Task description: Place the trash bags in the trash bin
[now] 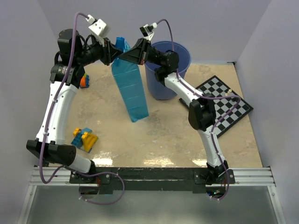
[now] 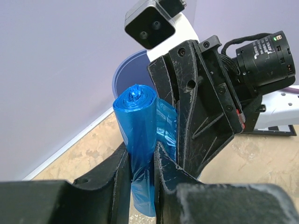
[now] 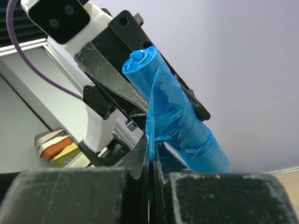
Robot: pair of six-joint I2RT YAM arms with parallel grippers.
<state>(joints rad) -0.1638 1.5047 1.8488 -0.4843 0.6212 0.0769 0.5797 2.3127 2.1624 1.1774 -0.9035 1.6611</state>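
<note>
Nearer the bases than the left gripper point(image 1: 111, 52), out on its left side, a heap of yellow and blue toy blocks point(image 1: 85, 138) lies on the table point(image 1: 173, 135). An orange toy point(image 1: 84, 81) sits close under that arm's wrist. The left gripper is raised above the table. Its fingers point(image 2: 117, 172) are clamped on the roll of trash bags point(image 2: 138, 116), one on each side, and the roll's twisted end sticks out past the fingertips. From the roll a long strip of blue film hangs down between the two grippers toward the table. Just to the right, tip to tip with the left one, the right gripper point(image 1: 126, 57) has its jaws pressed together on a fold of the same film, right beside the roll. Behind and to the right of the right gripper the trash bin point(image 1: 164, 86) stands upright, close to that arm's wrist and apart from the bags. Farther right, beside that arm's elbow, a chessboard point(image 1: 226, 105) lies flat.
</note>
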